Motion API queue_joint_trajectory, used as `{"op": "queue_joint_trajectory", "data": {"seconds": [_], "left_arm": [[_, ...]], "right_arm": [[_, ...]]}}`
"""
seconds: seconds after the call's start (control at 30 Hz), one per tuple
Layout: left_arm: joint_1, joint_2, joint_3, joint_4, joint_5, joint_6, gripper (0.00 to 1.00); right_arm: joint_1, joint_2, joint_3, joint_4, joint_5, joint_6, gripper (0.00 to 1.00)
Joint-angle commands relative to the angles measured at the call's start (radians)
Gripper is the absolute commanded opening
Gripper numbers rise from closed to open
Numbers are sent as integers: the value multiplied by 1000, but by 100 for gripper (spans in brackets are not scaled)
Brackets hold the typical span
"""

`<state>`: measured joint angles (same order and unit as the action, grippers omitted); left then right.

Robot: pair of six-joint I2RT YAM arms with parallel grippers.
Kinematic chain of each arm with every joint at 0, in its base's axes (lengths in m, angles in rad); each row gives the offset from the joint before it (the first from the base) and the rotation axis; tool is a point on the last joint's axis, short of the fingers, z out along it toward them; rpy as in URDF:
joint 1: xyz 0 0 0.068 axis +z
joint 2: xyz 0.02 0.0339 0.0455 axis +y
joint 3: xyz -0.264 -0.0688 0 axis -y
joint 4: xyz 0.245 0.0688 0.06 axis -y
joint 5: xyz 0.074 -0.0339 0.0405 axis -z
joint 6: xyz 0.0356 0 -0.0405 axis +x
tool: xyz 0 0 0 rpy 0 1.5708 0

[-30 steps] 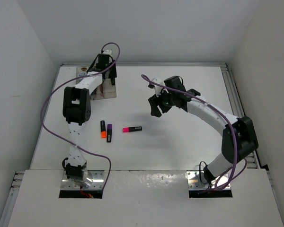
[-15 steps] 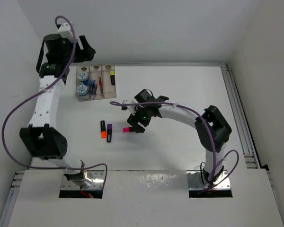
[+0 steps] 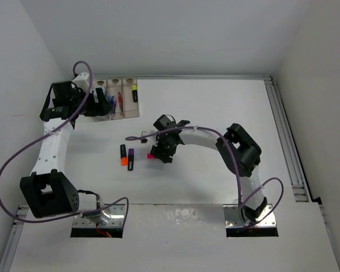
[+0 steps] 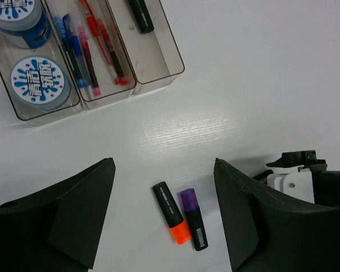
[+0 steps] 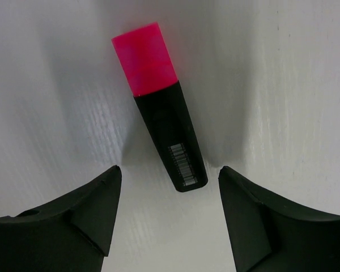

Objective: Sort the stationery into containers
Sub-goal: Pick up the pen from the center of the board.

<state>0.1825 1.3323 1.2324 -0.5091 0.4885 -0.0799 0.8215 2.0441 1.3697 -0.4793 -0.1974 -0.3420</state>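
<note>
A pink-capped highlighter (image 5: 158, 107) lies on the table, its black end between the fingers of my open right gripper (image 5: 169, 184), which sits low over it (image 3: 161, 148). Only its pink cap (image 3: 151, 154) shows from above. An orange-capped highlighter (image 4: 173, 212) and a purple-capped one (image 4: 192, 219) lie side by side below my open, empty left gripper (image 4: 163, 170). The three-slot tray (image 4: 175, 71) holds two blue-and-white tubs (image 4: 38, 82), red and blue pens (image 4: 85, 51) and a yellow-capped highlighter (image 3: 134, 90). My left gripper (image 3: 101, 105) hangs over the tray's left part.
The tray (image 3: 130, 115) stands at the back left of the white table. White walls close in the left, back and right sides. A metal rail (image 3: 283, 130) runs along the right edge. Purple cables loop off both arms.
My right gripper has come down and left from the table's middle onto the pink highlighter. My left arm left the tray, swung up and left, then came back over its left end.
</note>
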Motion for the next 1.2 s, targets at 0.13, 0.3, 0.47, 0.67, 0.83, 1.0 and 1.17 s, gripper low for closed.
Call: {"op": "queue_joint_trajectory", "data": {"seconds": [0.13,0.3,0.47,0.67,0.83,1.0,1.17], "left_arm": [[57,-97,-105,57,70,-6,76],[77,-125,-162,104,150,-70,73],[72,-199,-284,257,209,-177,71],[-14,-280,-421,366,200,-329,71],[-165,-314,-514,444,121,-470,71],[-328,-265,-562,596,45,-558,71],[-408,-168,-481,636,56,-621,70]], "right_arm": [[41,42,22,85,76,-92,59],[44,33,-12,67,70,-111,26],[30,-73,-76,102,70,-50,4],[-62,-226,-57,122,-17,301,0],[-110,-334,-49,146,-34,523,0],[-90,-358,2,140,13,640,0],[-73,-355,32,125,85,690,0]]}}
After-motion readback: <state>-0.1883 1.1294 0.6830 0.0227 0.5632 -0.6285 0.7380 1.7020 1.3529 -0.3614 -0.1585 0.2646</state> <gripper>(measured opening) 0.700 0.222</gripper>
